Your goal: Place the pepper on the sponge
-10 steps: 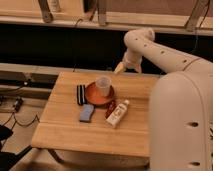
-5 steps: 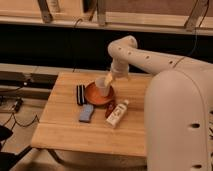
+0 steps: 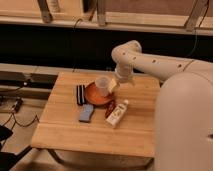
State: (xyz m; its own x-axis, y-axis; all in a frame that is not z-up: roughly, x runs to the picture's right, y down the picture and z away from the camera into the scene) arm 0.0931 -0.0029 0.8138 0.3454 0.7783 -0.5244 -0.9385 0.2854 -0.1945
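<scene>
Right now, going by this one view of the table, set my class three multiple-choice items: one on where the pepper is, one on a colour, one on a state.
1. The pepper lies
A. on the table, between the sponge and the white bottle
B. on the floor
C. on top of the black block

2. The sponge is
A. yellow
B. blue-grey
C. green

3. The white bottle is
A. standing upright
B. held in the air
C. lying on its side

Answers:
1 A: the dark-red piece rests on bare wood, with the sponge on one side and the bottle on the other.
2 B: the flat pad is blue-grey.
3 C: its long body lies flat along the wood.

The gripper hangs over the right edge of the plate, away from the pepper.
</scene>
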